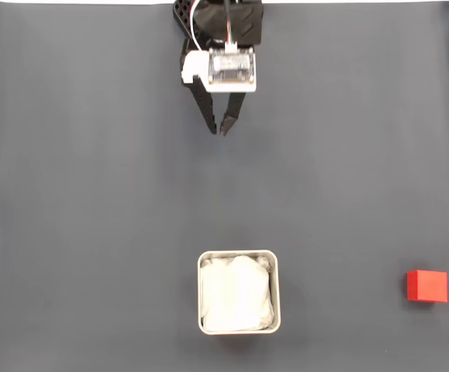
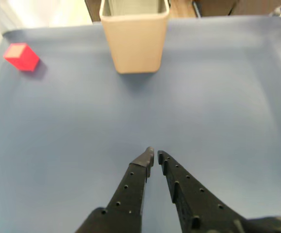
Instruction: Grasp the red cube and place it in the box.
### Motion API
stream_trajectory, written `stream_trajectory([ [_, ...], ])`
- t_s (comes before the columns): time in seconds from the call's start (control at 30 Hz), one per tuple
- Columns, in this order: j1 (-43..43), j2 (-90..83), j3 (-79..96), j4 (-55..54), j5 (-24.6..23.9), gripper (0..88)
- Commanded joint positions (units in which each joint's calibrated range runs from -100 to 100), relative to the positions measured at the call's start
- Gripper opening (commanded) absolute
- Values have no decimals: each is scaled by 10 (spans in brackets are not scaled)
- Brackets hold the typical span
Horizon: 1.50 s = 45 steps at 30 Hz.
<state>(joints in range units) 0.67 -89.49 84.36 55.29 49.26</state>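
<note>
Both fingertips near-closed, gripper [image 1: 219, 131] empty, prob.

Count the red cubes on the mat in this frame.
1. The red cube lies on the dark mat at the lower right of the fixed view, well apart from the box; in the wrist view it sits upper left.

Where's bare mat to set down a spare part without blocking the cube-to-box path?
Fixed view: the mat is bare left of the box, and in the band between the gripper and the box. Avoid the strip between the box and the red cube at lower right. Nowhere is crowded.
</note>
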Motion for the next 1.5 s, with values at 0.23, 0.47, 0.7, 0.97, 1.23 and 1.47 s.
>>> stream_trajectory([
  [0.23, -5, 163, -286, -22, 11, 0],
  [0.47, -11, 233, -406, 45, 18, 0],
  [0.7, -27, 272, -459, 113, 24, 0],
  [0.97, -59, 312, -498, 151, 26, 0],
  [1.23, -113, 365, -544, 151, 27, 0],
  [1.47, -154, 385, -562, 149, 29, 0],
])
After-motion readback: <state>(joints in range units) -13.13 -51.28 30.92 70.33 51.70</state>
